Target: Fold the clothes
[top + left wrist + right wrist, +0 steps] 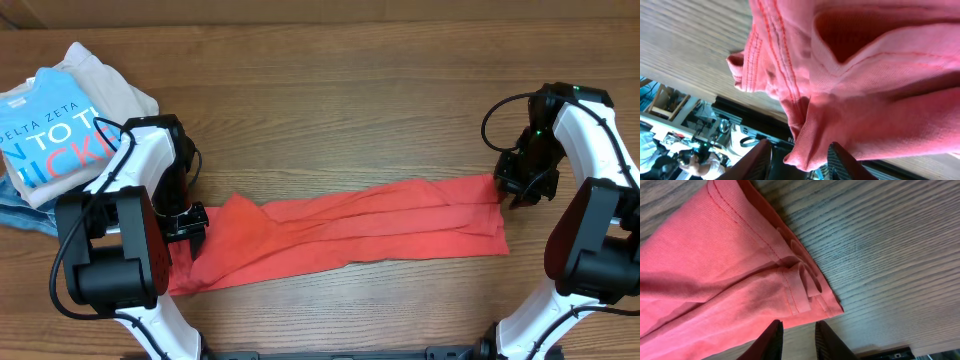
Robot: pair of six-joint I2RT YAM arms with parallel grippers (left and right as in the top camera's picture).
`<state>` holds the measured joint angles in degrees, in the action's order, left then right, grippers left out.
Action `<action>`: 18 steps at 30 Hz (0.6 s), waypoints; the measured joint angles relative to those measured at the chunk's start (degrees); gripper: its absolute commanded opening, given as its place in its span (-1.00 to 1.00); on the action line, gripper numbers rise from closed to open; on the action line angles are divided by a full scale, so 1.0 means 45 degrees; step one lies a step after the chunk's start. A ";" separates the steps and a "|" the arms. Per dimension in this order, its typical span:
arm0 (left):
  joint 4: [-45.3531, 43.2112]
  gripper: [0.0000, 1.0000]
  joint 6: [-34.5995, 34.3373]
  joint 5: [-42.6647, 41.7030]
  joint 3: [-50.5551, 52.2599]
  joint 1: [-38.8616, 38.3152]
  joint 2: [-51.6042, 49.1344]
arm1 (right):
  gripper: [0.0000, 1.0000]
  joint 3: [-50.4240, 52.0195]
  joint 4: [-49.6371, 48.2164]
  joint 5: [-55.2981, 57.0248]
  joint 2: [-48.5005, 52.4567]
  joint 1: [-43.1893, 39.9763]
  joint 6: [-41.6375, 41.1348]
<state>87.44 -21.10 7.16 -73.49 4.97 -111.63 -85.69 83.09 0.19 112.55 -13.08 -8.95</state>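
The coral-red T-shirt (370, 230) lies as a long, bunched strip across the table, print hidden. My left gripper (190, 224) is at its left end. In the left wrist view a fold of the red cloth (850, 85) bulges between the fingers of this gripper (801, 161), which stand apart; the cloth touches one finger only. My right gripper (518, 190) is at the shirt's right end. In the right wrist view its fingers (798, 340) are a little apart and empty, just off the hemmed corner (810, 290) over bare wood.
A stack of clothes sits at the far left: a bright blue T-shirt (50, 140) with white and pink letters on a beige garment (110, 85), with blue jeans (25, 212) beneath. The wooden table (350, 110) extends behind the shirt.
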 measured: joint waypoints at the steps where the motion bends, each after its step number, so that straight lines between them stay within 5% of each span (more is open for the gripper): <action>1: -0.0087 -0.21 0.0000 0.0000 -0.0117 0.0000 0.0000 | -0.15 0.0000 0.0005 -0.0005 0.0000 0.0000 -0.0044; 5: -0.1180 -0.15 0.0000 -0.0117 -0.0520 -0.0180 0.0000 | 0.21 0.0296 -0.0330 -0.0185 0.0000 0.0000 0.0160; 14: -0.2594 -0.11 0.0000 -0.0699 -0.0447 -0.1467 0.0000 | 0.25 0.3099 -0.2827 -0.1846 -0.0024 -0.0413 0.0937; 16: -0.2599 -0.12 0.0000 -0.0753 -0.0423 -0.1506 0.0000 | 0.11 0.3400 -0.3147 -0.2429 -0.0024 -0.0418 0.1214; 18: -0.2603 -0.13 0.0000 -0.0777 -0.0413 -0.1506 0.0000 | -0.28 0.3575 -0.3269 -0.2754 -0.0078 -0.0423 0.1336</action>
<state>75.72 -21.10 3.66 -75.35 -1.80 -111.63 -69.60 68.38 -12.21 112.20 -14.98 -2.94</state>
